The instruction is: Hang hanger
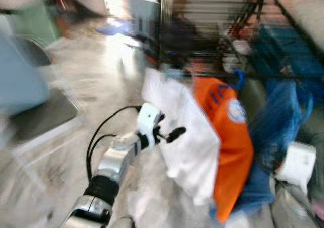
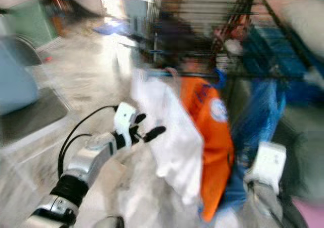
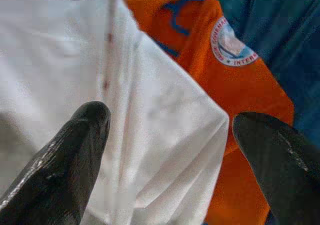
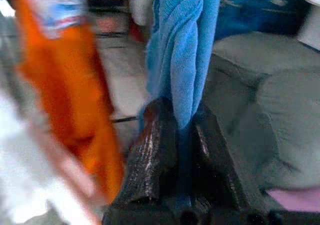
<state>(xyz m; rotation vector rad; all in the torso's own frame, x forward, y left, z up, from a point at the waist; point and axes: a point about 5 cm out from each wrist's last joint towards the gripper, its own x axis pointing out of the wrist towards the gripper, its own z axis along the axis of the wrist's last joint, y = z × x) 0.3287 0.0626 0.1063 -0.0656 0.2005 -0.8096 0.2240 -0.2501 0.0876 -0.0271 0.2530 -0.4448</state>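
Note:
The head views are blurred. A white shirt (image 1: 182,131), an orange shirt with a round badge (image 1: 228,137) and a blue knitted garment (image 1: 278,121) hang side by side from a dark rail (image 1: 253,75). My left gripper (image 1: 169,134) is open just in front of the white shirt, whose cloth (image 3: 165,110) shows between its fingers (image 3: 85,135). My right gripper (image 4: 182,115) is shut on the lower edge of the blue knitted garment (image 4: 185,45); its white wrist (image 1: 298,162) sits low at the right. The hangers themselves are mostly hidden by the clothes.
A grey chair (image 1: 30,116) stands on the pale floor at the left. A dark wire rack (image 1: 212,15) with a tripod rises behind the clothes. Grey cushions (image 4: 270,85) lie behind the blue garment. A blue item (image 1: 114,26) lies on the floor far back.

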